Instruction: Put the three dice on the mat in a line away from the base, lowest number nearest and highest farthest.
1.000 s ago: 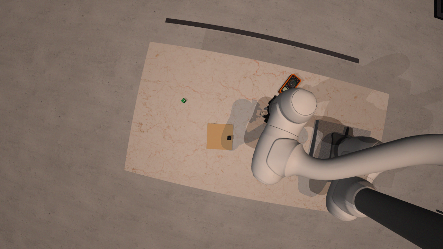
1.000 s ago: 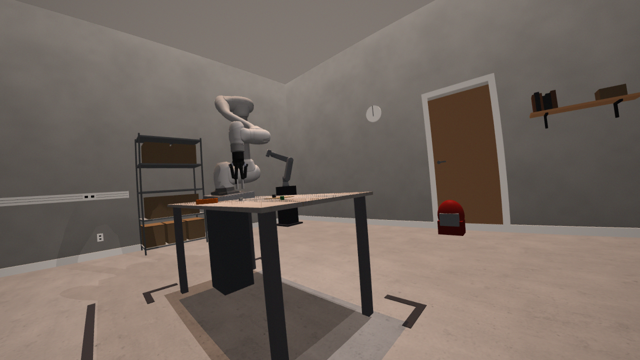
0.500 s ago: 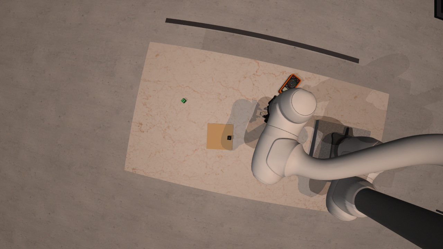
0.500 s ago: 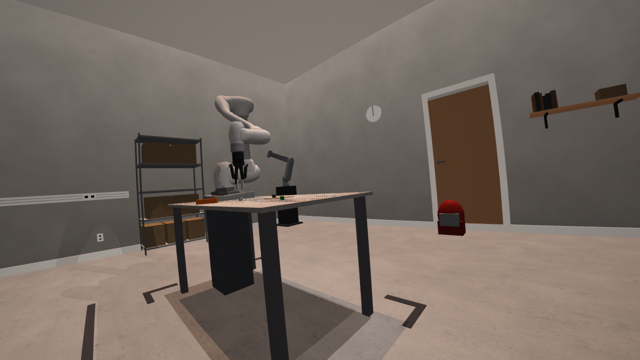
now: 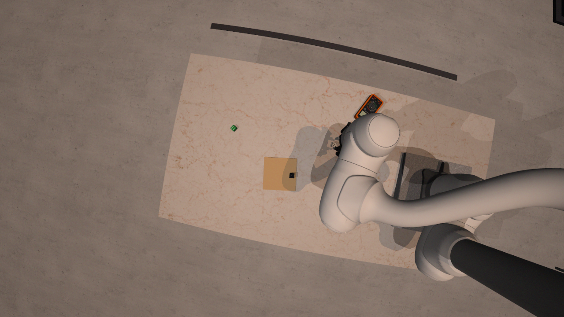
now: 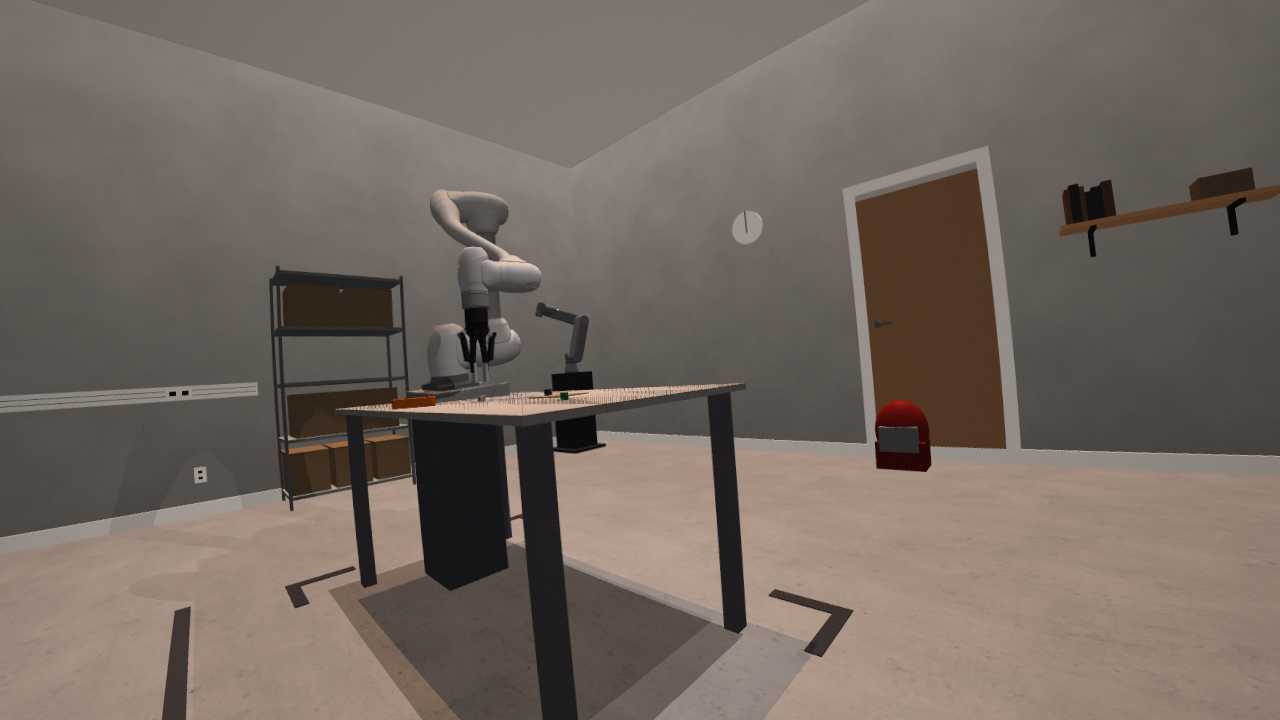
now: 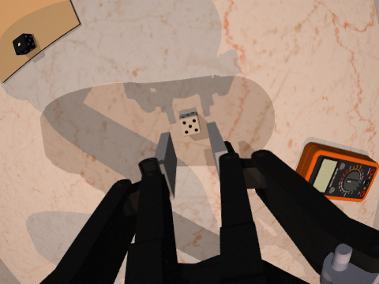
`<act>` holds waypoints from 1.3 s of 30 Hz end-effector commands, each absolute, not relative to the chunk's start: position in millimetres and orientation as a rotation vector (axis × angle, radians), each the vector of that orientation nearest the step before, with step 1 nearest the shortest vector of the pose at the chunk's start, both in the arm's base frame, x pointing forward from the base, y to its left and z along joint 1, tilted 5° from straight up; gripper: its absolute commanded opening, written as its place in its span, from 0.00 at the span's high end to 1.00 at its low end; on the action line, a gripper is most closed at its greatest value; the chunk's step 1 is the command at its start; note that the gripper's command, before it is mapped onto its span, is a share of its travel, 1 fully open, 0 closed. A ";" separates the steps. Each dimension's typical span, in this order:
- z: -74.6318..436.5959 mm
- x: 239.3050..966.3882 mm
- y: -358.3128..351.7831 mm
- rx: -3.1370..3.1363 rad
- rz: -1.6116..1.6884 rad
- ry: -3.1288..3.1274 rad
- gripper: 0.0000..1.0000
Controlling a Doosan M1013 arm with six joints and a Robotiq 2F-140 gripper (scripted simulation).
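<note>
The square, tan mat (image 5: 276, 167) (image 6: 581, 393) (image 7: 51, 21) lies on the pink-veined marble desk (image 5: 217, 197) (image 6: 447, 410) (image 7: 276, 91), with bare stone between its rim and the desk's edges. The small black die with white pips (image 5: 291, 175) (image 6: 547, 392) (image 7: 24, 44) sits flat on it, just inside the rim facing the robot's base and about halfway along that side, one pip up. The rest of the mat's top is open, out to the far rim.

The small white die with black pips (image 5: 334, 144) (image 6: 480, 398) (image 7: 190, 125) sits flat on the marble, off the mat on the base side, showing five. The small green die (image 5: 233, 128) (image 6: 563, 394) is also off the mat, farther from the base than the mat; its number is too small to read surely.

The black two-fingered hand (image 5: 339, 140) (image 6: 479, 370) (image 7: 191, 141) hangs above the white die, partly open with a gap between its grey pads, and grips nothing. Near it, to one side, lies the orange-and-black multimeter (image 5: 369, 106) (image 6: 413, 402) (image 7: 341, 171), the closest obstacle on that side. Between the white die and the mat there is only shadowed marble.

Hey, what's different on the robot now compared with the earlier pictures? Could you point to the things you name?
The gripper (image 5: 342, 138) (image 6: 479, 379) (image 7: 191, 141) has come down slightly toward the white die (image 5: 334, 144) (image 6: 481, 398) (image 7: 190, 125), fingers apart. The grey background arm (image 6: 579, 338) shifted slightly too. Nothing was grasped or released. The white, black (image 5: 291, 175) (image 6: 547, 392) (image 7: 24, 44) and green (image 5: 233, 128) (image 6: 563, 394) dice and the multimeter (image 5: 372, 105) (image 6: 413, 402) (image 7: 325, 177) stayed put.
</note>
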State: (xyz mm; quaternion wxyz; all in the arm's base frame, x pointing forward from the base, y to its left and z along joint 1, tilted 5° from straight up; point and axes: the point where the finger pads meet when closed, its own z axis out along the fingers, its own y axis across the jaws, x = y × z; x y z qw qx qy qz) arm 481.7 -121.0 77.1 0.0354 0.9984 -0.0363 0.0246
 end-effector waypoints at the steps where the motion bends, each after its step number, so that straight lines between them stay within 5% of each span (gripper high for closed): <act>1: 75.3 482.3 -121.1 3.068 0.077 -0.112 0.71; 39: 40.8 484.2 -123.9 3.068 0.077 -0.112 0.71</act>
